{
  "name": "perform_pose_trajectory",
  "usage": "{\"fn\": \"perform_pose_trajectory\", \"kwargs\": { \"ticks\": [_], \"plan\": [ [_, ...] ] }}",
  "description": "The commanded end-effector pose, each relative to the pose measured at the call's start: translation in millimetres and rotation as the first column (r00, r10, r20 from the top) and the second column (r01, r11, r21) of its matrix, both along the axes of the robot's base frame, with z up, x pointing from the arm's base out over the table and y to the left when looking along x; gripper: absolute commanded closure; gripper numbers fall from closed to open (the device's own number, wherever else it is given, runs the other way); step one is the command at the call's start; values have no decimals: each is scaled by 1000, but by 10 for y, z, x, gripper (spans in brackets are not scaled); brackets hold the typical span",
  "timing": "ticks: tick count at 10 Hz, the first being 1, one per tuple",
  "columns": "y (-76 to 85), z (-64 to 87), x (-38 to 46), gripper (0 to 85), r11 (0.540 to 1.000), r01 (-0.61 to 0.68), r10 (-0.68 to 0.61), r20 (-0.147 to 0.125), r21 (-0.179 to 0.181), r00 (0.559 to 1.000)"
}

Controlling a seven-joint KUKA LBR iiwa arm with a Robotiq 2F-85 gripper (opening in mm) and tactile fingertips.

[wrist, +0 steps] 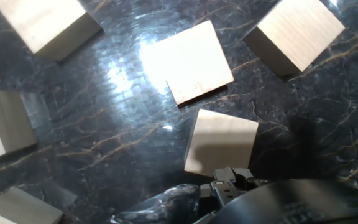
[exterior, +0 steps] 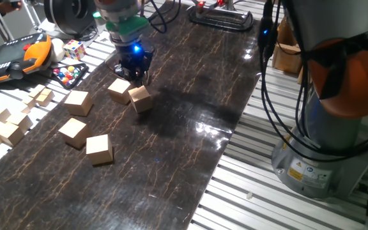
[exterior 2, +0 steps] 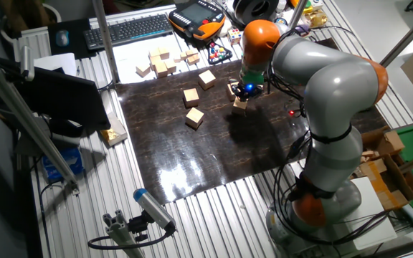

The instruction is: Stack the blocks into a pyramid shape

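Observation:
Several tan wooden blocks lie scattered singly on the dark marbled mat [exterior: 171, 160], none stacked. My gripper [exterior: 135, 76] hangs low at the mat's far left, just above two blocks that lie close together: one [exterior: 140, 98] under the fingertips and one [exterior: 119, 89] to its left. Its jaws are shut. In the other fixed view the gripper [exterior 2: 246, 90] stands over the same block [exterior 2: 239, 106]. The hand view shows that block [wrist: 221, 144] flat on the mat just ahead of the hand, with another block [wrist: 188, 62] beyond it.
Three more blocks [exterior: 78, 102] [exterior: 73, 132] [exterior: 99, 149] sit toward the mat's left front. A loose pile of smaller pale wooden pieces [exterior: 5, 124] lies off the mat at the left. A puzzle cube [exterior: 74, 49] and an orange pendant [exterior: 18, 57] are behind.

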State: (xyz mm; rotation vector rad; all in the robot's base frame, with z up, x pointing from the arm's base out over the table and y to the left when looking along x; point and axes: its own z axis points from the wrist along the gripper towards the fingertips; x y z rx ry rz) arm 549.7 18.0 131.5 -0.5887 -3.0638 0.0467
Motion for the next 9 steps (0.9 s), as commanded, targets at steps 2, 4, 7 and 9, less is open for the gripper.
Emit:
{"fn": "perform_pose_trajectory", "kwargs": {
  "ticks": [2, 4, 7, 9],
  "plan": [
    [-2, 0, 0, 843, 1000, -20, 19, 8, 10, 1000],
    [-2, 0, 0, 843, 1000, -21, 21, 13, 10, 1000],
    [24, 18, 7, 620, 1000, 15, -16, 40, 16, 999],
    [24, -7, 23, 373, 999, 35, -35, 43, 3, 998]
  ]
}}
